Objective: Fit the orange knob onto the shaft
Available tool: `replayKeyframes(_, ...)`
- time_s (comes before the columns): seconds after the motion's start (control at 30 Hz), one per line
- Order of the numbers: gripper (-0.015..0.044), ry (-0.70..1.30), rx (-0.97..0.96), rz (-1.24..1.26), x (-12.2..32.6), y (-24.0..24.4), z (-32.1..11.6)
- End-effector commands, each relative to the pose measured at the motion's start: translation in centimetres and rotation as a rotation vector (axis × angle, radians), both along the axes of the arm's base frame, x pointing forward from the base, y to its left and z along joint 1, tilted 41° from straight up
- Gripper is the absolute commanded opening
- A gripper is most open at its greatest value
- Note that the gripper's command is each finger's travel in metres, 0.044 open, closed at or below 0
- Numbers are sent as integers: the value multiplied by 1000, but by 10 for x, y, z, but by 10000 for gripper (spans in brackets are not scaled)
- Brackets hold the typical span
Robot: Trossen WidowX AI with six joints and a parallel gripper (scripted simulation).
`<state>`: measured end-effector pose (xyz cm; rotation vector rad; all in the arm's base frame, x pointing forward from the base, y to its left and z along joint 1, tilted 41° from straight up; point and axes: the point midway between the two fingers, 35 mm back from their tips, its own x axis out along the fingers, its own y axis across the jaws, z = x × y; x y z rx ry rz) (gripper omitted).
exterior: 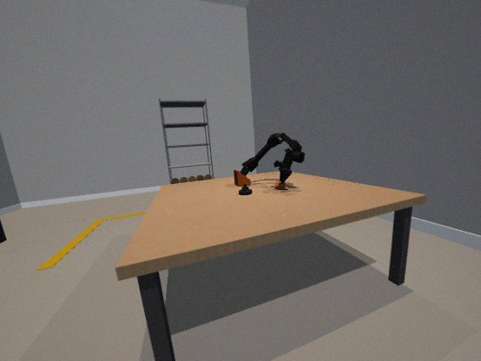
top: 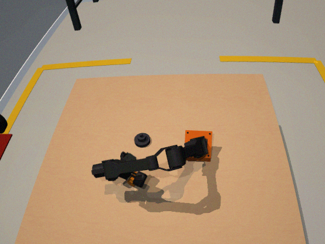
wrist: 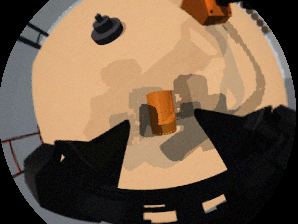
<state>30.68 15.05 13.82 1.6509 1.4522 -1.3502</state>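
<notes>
Knob lies on its side on the counter, off the shaft; jaws stand released, one finger either side of it in the wrist view; pedestal stands apart, upright, its shaft bare; orange base lies beyond.

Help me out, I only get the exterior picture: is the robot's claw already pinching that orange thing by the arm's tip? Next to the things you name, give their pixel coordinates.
Observer: No. In the wrist view the gripper (exterior: 281, 184) (wrist: 162, 117) is open, with the orange knob (exterior: 280, 186) (wrist: 161, 112) between its spread fingers, gripped by neither.
Operator: Is the knob standing up or lying down? It's a blob to me.
Observer: The wrist view shows it as a cylinder lying on its side on the table (top: 176, 102) (exterior: 278, 208) (wrist: 65, 70).
Operator: And that base the arm stands on, is it just plain?
Observer: No, the top view shows small dark holes near corners of the orange base (top: 191, 135) (exterior: 240, 178) (wrist: 202, 14).
</notes>
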Motion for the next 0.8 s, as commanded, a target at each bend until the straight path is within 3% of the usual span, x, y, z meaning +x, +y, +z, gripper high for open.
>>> replayKeyframes(0.0,440,13,2,-2,-1,5,-7)
replayKeyframes(0.53,440,14,3,-2,-2,21,-24)
replayKeyframes(0.77,256,14,3,-2,-2,21,-24)
